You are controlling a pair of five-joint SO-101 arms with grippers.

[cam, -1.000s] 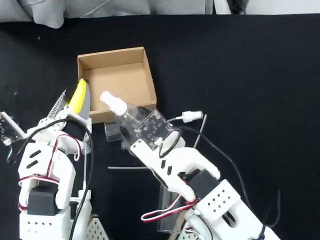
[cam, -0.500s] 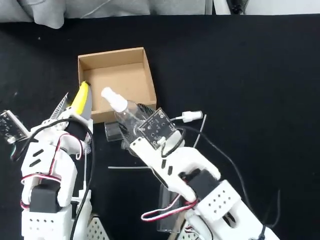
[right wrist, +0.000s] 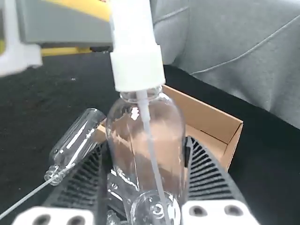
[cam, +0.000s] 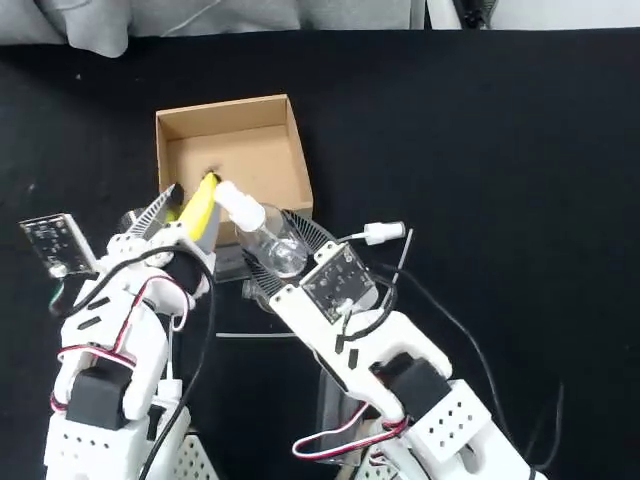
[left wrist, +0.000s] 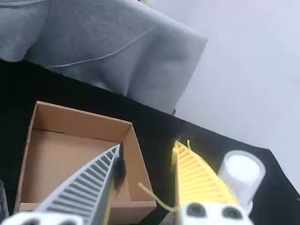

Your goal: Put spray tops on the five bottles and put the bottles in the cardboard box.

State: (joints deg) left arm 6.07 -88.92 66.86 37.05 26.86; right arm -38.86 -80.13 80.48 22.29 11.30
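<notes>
The right gripper (cam: 272, 243) is clamping 1 clear bottle (cam: 270, 238), spray top (cam: 232, 201) fitted, over the cardboard box's (cam: 228, 108) near wall. The left gripper (left wrist: 146, 153) is partly open and empty just left of it.

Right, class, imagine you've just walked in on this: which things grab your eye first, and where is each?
The clear bottle with its white spray top stands out, clamped in the right gripper at the near edge of the cardboard box. Next comes the left gripper, open, its yellow finger right beside that spray top. A loose spray top lies on the black table, to the right in the high view.
</notes>
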